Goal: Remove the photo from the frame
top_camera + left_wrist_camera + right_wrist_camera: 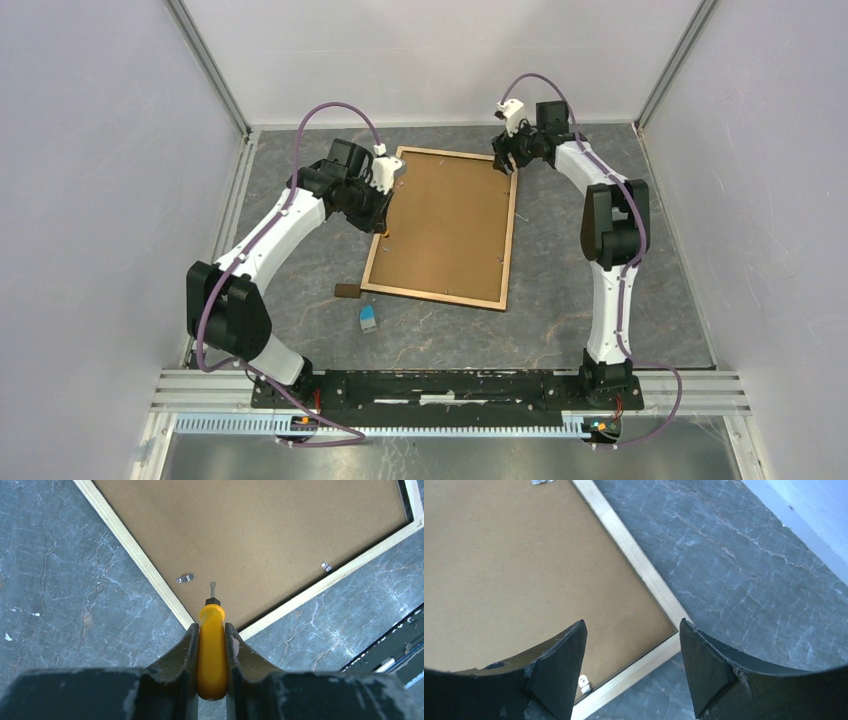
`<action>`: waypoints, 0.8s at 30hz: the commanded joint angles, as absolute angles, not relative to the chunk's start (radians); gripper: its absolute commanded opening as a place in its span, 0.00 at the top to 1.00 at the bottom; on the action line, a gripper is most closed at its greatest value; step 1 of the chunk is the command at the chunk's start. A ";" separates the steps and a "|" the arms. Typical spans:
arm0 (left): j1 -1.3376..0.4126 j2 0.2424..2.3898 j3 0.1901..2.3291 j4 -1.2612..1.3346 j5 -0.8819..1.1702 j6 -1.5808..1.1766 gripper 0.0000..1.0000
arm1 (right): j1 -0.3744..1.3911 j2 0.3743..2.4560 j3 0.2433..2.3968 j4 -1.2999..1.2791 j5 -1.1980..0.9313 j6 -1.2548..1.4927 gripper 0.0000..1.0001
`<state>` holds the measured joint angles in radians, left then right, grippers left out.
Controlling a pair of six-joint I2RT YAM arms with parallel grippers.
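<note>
The frame point(436, 291) lies face down, its light wood rim around the brown backing board point(450, 215). The photo is hidden under the board. My left gripper point(376, 214) is at the frame's left edge, shut on a yellow-handled screwdriver point(211, 645). In the left wrist view point(212, 630) the blade points at the board beside a metal tab point(184, 578); a second tab point(326, 566) sits near the other rim point(150, 575). My right gripper point(506, 160) is open and empty over the frame's far right corner point(631, 630), with the rim point(644, 575) and a tab point(583, 683) below.
A small brown block point(349, 291) lies just off the frame's near left corner. A small blue and white object point(368, 318) lies in front of it. Walls stand close on three sides. The arms' mounting rail point(450, 385) runs along the near edge.
</note>
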<state>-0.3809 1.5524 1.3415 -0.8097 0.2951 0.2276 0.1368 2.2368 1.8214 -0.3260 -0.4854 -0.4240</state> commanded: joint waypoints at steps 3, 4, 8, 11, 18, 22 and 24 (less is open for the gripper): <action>-0.374 1.518 1.343 -0.807 0.310 0.202 0.98 | 0.149 2.315 1.916 -0.198 -0.441 -0.389 0.26; -0.374 1.517 1.341 -0.809 0.307 0.202 0.98 | 0.148 2.323 1.918 -0.180 -0.437 -0.388 0.26; -0.374 1.506 1.333 -0.811 0.295 0.207 0.98 | 0.148 2.369 1.938 -0.139 -0.419 -0.382 0.26; -0.373 1.501 1.330 -0.811 0.293 0.207 0.98 | 0.149 2.403 1.950 -0.136 -0.409 -0.390 0.27; -0.375 1.491 1.328 -0.811 0.290 0.206 0.98 | 0.144 2.436 1.954 -0.218 -0.374 -0.460 0.38; -0.373 1.492 1.333 -0.812 0.295 0.202 0.98 | 0.130 2.434 1.960 -0.300 -0.350 -0.504 0.52; -0.373 1.491 1.331 -0.811 0.296 0.199 0.98 | 0.119 2.433 1.960 -0.333 -0.323 -0.528 0.58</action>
<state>-0.3790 1.5269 1.3293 -0.8177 0.2901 0.2279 0.1429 2.4210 1.9324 -0.2218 -0.3904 -0.4625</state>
